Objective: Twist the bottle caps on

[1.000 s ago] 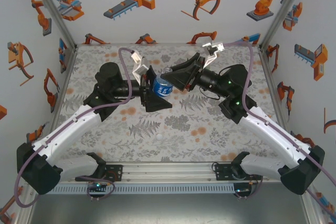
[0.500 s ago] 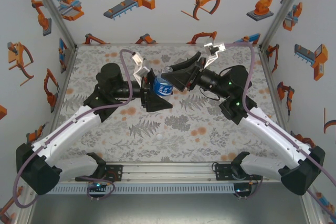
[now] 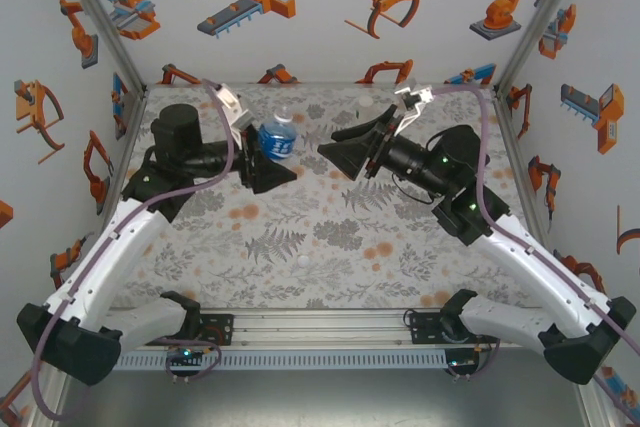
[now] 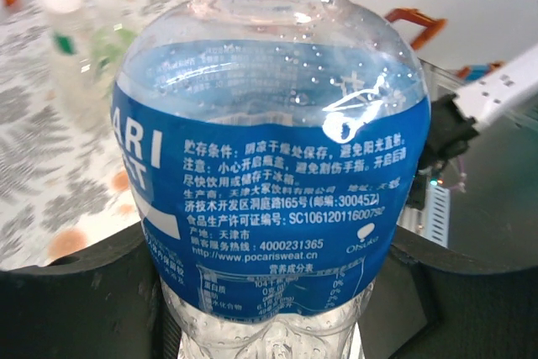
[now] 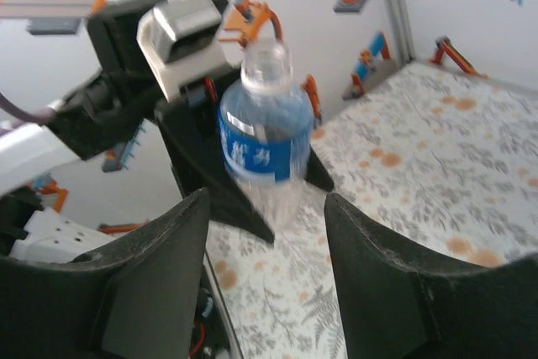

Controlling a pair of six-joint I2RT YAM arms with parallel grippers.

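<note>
Well, the left end effector (image 3: 272, 159) clamps a clear plastic blue-labelled bottle (image 3: 278, 137); just to the right of the bottle, the right end effector (image 5: 267, 241) has its jaws apart.

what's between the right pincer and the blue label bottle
Nothing: in the top external view a bare stretch of floral tabletop separates the open right pincer from the blue-label bottle, which the left pincer holds.
</note>
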